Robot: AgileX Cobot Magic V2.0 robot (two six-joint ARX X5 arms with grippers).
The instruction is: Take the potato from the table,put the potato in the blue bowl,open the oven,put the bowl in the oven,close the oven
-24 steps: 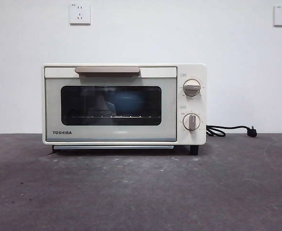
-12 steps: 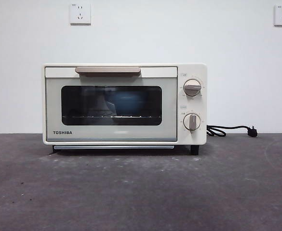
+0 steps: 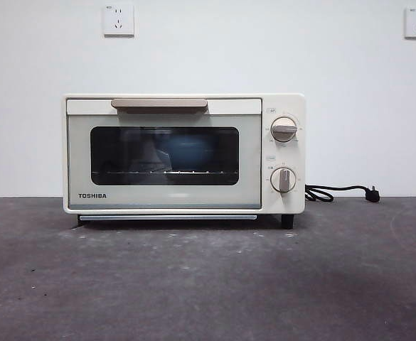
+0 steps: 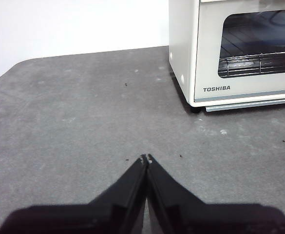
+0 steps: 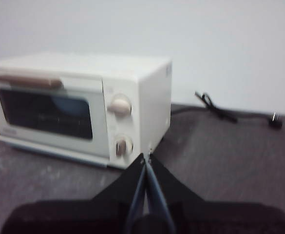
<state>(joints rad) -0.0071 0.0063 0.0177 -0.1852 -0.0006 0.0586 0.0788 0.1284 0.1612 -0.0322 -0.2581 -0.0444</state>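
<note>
Behind the oven (image 3: 184,154) door, shut, blue bowl (image 3: 186,152) sits inside; my left gripper (image 4: 146,158) and right gripper (image 5: 145,157) pinched closed, empty, well clear of oven; task looks finished, nothing left but idle

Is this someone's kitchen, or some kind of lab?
More likely a test room than a kitchen: the oven sits alone on a bare grey table against a blank white wall with sockets, its cord lying unplugged.
</note>
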